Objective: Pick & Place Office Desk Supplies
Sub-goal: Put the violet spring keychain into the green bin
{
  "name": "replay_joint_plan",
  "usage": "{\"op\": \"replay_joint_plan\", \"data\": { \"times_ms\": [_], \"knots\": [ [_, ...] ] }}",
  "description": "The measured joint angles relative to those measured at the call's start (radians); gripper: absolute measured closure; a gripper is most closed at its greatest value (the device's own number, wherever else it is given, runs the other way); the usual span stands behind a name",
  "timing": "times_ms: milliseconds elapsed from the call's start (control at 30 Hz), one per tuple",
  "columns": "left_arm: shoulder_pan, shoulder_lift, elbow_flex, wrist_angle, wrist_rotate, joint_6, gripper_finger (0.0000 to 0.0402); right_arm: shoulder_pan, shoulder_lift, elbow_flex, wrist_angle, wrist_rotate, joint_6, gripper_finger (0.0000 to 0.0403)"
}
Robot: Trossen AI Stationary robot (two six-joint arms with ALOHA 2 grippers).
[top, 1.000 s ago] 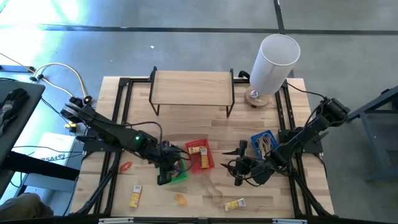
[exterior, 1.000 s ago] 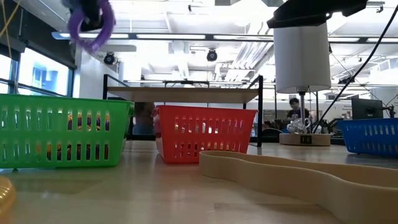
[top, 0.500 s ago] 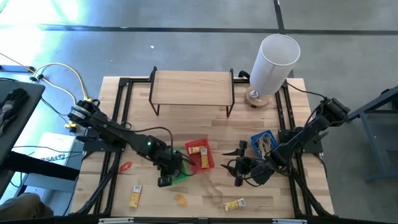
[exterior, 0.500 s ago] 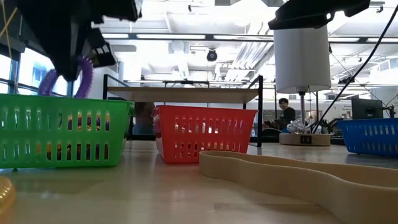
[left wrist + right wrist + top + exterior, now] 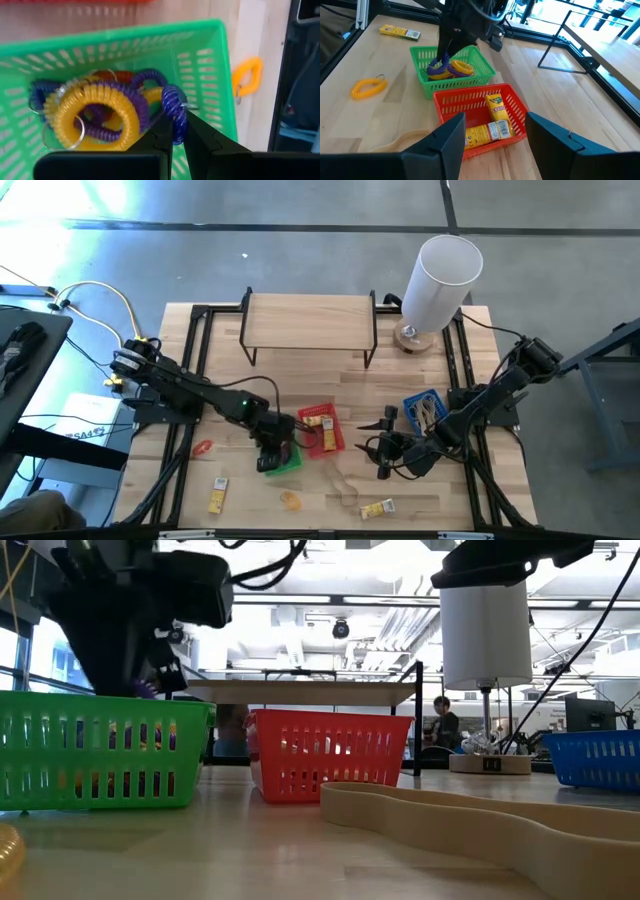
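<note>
I have the left gripper (image 5: 175,131) lowered into the green basket (image 5: 210,65), near the table's front edge, its fingers pinched on a purple coil ring (image 5: 174,112) just above the yellow and purple coils (image 5: 95,117) already lying inside. The right gripper (image 5: 495,135) waits spread wide and empty beside the red basket (image 5: 485,97) holding crayon boxes (image 5: 490,127).

My two long, thin black arms have boxy black joints, black wires looping beside them, a small green light on my left arm (image 5: 243,408), and flat, dark, pointed fingers (image 5: 451,145) at each end.
</note>
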Motion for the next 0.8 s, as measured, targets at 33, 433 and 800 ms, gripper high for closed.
{"op": "replay_joint_plan", "data": {
  "times_ms": [33, 433, 800],
  "knots": [
    [0.001, 0.000, 0.000, -0.002, 0.014, 0.005, 0.0378, 0.000, 0.000, 0.000, 0.000, 0.000, 0.000, 0.0210],
    [0.001, 0.000, 0.000, 0.019, -0.020, 0.002, 0.0378, 0.000, 0.000, 0.000, -0.001, 0.000, -0.001, 0.0210],
    [-0.004, 0.000, 0.000, 0.018, -0.144, -0.003, 0.0338, -0.006, 0.000, 0.000, -0.003, -0.001, -0.001, 0.0210]
  ]
}}
